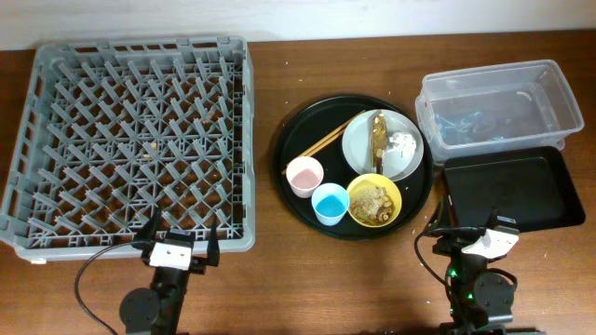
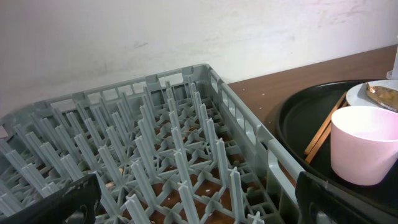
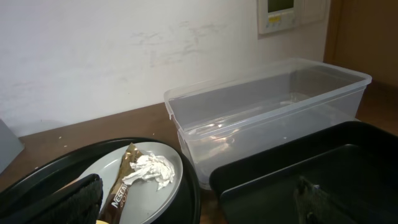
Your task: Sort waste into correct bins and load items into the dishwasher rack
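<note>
A wooden counter seen from above. A large grey dishwasher rack [image 1: 130, 140] fills the left end, with no dishes in it yet. At the middle sits a round black tray [image 1: 296, 126] gathering everything to be sorted: a pink cup [image 1: 304, 175], a blue cup [image 1: 330, 202], a yellow bowl [image 1: 355, 193] of brown food scraps [image 1: 372, 201], and a white plate [image 1: 358, 140] carrying a crumpled tissue [image 1: 402, 143] and a golden wrapper [image 1: 378, 138], with chopsticks [image 1: 321, 146] leaning on the plate's left rim. At the back right corner stands a clear tub [image 1: 498, 102]; a shallow black bin [image 1: 512, 191] lies just in front of it, both likely kept near the right arm for waste. The left gripper [image 1: 182, 233] and right gripper [image 3: 196, 190] wait at the front edge, fingers apart, holding nothing, apparently ready to start
</note>
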